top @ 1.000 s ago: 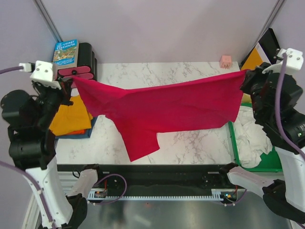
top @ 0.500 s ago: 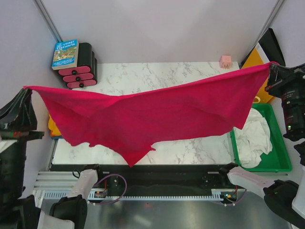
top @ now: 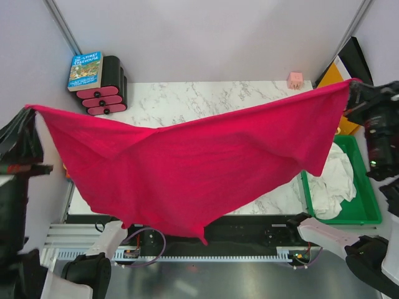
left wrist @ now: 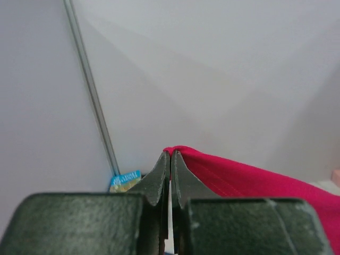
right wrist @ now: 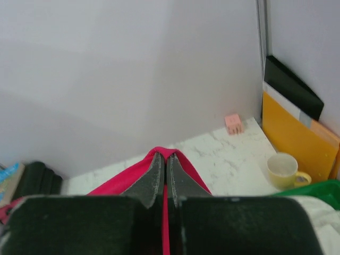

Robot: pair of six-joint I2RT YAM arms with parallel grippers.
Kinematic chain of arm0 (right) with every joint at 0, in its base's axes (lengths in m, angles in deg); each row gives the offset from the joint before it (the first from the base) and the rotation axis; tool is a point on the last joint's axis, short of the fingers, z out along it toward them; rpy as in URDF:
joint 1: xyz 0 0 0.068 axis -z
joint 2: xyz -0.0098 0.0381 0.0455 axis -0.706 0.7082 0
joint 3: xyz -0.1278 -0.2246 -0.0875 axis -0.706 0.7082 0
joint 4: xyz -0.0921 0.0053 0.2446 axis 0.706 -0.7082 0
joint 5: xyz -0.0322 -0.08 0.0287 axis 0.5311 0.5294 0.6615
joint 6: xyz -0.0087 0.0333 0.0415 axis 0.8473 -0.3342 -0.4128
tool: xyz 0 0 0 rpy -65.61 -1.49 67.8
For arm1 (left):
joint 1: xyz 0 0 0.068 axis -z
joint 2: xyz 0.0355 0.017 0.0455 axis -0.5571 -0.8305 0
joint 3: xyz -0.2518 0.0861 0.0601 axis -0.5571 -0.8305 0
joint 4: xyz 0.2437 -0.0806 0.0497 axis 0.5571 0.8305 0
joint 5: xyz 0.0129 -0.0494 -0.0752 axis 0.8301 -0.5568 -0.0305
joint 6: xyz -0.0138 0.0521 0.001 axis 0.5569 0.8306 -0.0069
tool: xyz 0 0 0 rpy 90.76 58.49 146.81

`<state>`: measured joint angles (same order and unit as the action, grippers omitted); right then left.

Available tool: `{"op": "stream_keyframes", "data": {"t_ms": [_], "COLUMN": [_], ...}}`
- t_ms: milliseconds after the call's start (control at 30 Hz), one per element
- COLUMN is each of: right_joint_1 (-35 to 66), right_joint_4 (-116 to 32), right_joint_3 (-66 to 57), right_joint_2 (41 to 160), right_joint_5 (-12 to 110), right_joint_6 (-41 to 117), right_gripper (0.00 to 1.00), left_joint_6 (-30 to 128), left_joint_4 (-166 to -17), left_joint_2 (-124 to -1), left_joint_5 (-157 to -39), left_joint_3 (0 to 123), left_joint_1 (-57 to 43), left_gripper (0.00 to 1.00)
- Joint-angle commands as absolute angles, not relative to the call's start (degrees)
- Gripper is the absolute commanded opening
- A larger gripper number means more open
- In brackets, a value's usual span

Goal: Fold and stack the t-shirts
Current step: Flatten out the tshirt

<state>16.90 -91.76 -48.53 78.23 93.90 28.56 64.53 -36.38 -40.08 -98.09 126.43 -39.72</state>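
A crimson red t-shirt hangs spread in the air above the marble table, stretched between both arms. My left gripper is shut on the shirt's left corner, high at the left edge of the top view. The left wrist view shows that gripper pinching red fabric at its tips. My right gripper is shut on the opposite corner at the far right. In the right wrist view, that gripper has red cloth folded over it. The shirt's lower edge droops over the table's near edge.
A blue book on a black holder with pink rolls stands at the back left. A small pink block sits at the back right. An orange-yellow folder, a cream mug and a green bin holding white cloth are on the right.
Both arms have risen and spread outward, lifting the red t-shirt higher. It now hangs wider and nearer to the camera, covering most of the table's front.
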Motion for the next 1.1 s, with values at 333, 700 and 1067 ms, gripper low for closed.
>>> {"op": "stream_keyframes", "data": {"t_ms": [333, 700, 1067], "right_joint_1": [30.3, 32.9, 29.1], "right_joint_4": [-67.5, -69.8, -69.2], "right_joint_3": [-13.5, -47.4, -33.3], "right_joint_2": [96.1, 117.1, 101.7], "right_joint_5": [86.3, 82.8, 82.3], "right_joint_6": [22.6, 23.4, 25.0], "right_gripper": [0.0, 0.0, 0.0], "left_joint_6": [68.0, 61.9, 63.5], "left_joint_4": [-57.9, -52.9, -52.0], "left_joint_2": [-60.3, -88.0, -73.2], "left_joint_5": [-103.8, -101.9, -100.7], "left_joint_3": [82.8, 127.2, 120.9], "left_joint_1": [-39.8, -39.4, -39.3], "left_gripper": [0.02, 0.02, 0.02]}}
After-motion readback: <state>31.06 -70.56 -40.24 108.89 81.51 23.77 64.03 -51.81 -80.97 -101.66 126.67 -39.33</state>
